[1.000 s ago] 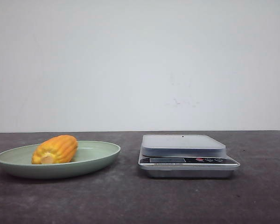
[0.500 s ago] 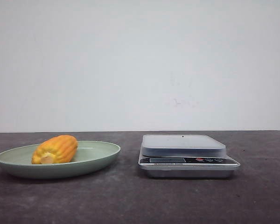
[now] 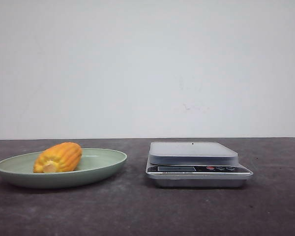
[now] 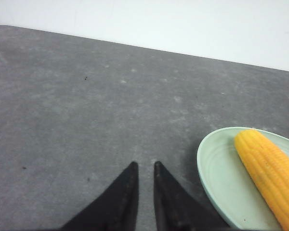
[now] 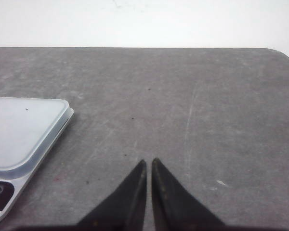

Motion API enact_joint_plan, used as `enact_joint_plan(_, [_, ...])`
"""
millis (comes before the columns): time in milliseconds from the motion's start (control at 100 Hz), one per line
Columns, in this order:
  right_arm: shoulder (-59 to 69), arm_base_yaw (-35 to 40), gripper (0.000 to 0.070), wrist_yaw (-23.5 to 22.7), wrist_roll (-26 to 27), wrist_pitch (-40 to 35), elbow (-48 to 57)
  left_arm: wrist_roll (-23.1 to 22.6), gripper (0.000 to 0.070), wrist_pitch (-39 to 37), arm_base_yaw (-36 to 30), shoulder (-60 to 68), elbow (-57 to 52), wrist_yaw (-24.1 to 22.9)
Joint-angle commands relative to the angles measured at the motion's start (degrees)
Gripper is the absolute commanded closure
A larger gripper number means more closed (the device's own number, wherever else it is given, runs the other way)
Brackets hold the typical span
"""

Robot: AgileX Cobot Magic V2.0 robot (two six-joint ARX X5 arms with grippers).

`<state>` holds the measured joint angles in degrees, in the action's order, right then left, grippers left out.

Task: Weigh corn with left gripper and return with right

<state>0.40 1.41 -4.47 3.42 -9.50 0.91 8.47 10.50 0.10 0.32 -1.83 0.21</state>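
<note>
The corn (image 3: 59,157), an orange-yellow cob, lies on a pale green plate (image 3: 101,161) at the left of the table. In the left wrist view the corn (image 4: 269,168) and the plate (image 4: 216,163) lie to one side of my left gripper (image 4: 145,164). That gripper hovers over bare table, its jaws nearly together with a narrow gap and nothing between them. My right gripper (image 5: 149,161) is shut and empty over bare table, beside the scale (image 5: 19,130). Neither gripper shows in the front view.
A silver kitchen scale (image 3: 192,153) with a flat grey platform stands to the right of the plate, its display and buttons facing front. The dark grey table ends at a white wall behind. The table's far right corner (image 5: 279,50) shows in the right wrist view.
</note>
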Motion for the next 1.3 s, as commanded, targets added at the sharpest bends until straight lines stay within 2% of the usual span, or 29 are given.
enact_joint_plan(0, [-0.17,0.09,0.0689,-0.07,1.31,0.66,-0.33,-0.50,0.0690,0.22,-0.11,-0.04,0.81,0.17])
enact_joint_plan(340, [-0.13,0.09,0.0696,-0.28,7.65,-0.44,-0.07,0.15,0.0690,-0.74,-0.11,-0.04,0.81,0.17])
enact_joint_plan(490, [0.57,0.07,0.0697,-0.02,12.22,-2.64,4.22,8.59,0.0690,-2.03,-0.31,0.63,-1.53,1.05])
enact_joint_plan(650, [7.23,0.07,0.0697,0.61,14.19,-3.13,13.16,16.11,0.0690,-1.25,-1.11,6.75,-11.10,1.38])
enact_joint_plan(760, [14.86,0.07,0.0697,0.48,14.40,-3.21,19.74,13.77,0.0690,-0.68,-1.29,14.95,-20.04,1.33])
enact_joint_plan(900, [23.08,0.07,0.0692,-3.26,13.70,-5.18,28.26,10.23,0.0690,1.90,-1.31,24.96,-31.36,1.57])
enact_joint_plan(930, [24.59,0.09,0.0664,-4.02,13.53,-5.64,29.90,9.49,0.0659,2.54,-1.31,26.75,-33.48,1.99])
enact_joint_plan(950, [25.59,0.09,0.0616,-4.42,13.53,-5.92,30.91,9.51,0.0614,2.93,-1.31,27.82,-34.73,2.32])
enact_joint_plan(1030, [28.98,0.09,0.0302,-5.14,13.44,-7.19,34.34,9.22,0.0295,3.56,-1.33,31.26,-38.73,3.65])
enact_joint_plan(1070, [30.34,0.09,0.0181,-5.92,13.07,-8.20,35.80,9.07,0.0180,3.78,-1.49,32.52,-40.15,4.83])
enact_joint_plan(1090, [30.93,0.09,0.0157,-6.60,12.72,-8.76,36.52,8.92,0.0172,3.96,-1.66,33.07,-40.76,5.81])
enact_joint_plan(1170, [32.96,0.13,0.0160,-8.94,11.50,-10.97,39.12,8.85,0.0235,5.14,-3.10,35.30,-43.21,7.54])
enact_joint_plan(1290, [35.28,0.70,0.0160,-10.67,10.45,-13.22,42.58,8.72,0.0237,5.40,-7.93,40.52,-46.60,7.56])
